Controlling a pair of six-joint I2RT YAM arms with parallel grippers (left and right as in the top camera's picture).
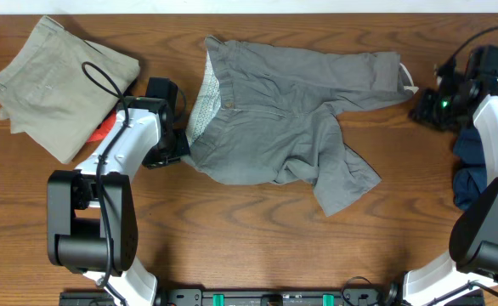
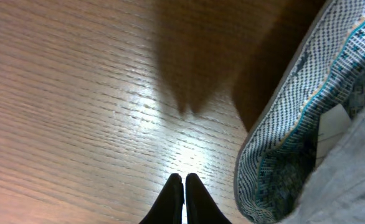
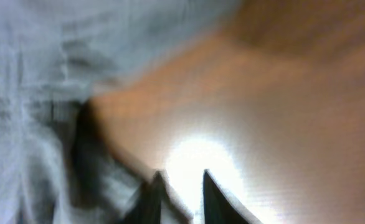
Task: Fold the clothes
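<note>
Overhead: the grey shorts (image 1: 291,119) are lying spread mid-table, waistband (image 1: 200,102) nearing my left pincer (image 1: 174,151), one leg hem beside my right pincer (image 1: 421,107). I am counting one grey pair, one folded khaki pair (image 1: 53,81), and navy cloth (image 1: 474,170), its number unclear

Left wrist: my pincer is hovering shut, empty, over the bare table (image 2: 76,93); it is needing to open before pinching the waistband edge

Right wrist: blurred; my fingers are standing slightly apart, gripping nothing

Grey shorts (image 1: 274,119) sprawl mid-table (image 1: 232,246), unfolded and rumpled. The waistband (image 1: 200,106) sits at the left end, flipped open to show its dotted lining. One leg (image 1: 359,72) stretches right along the far side, the other leg (image 1: 342,174) bunches toward the near right.
</note>
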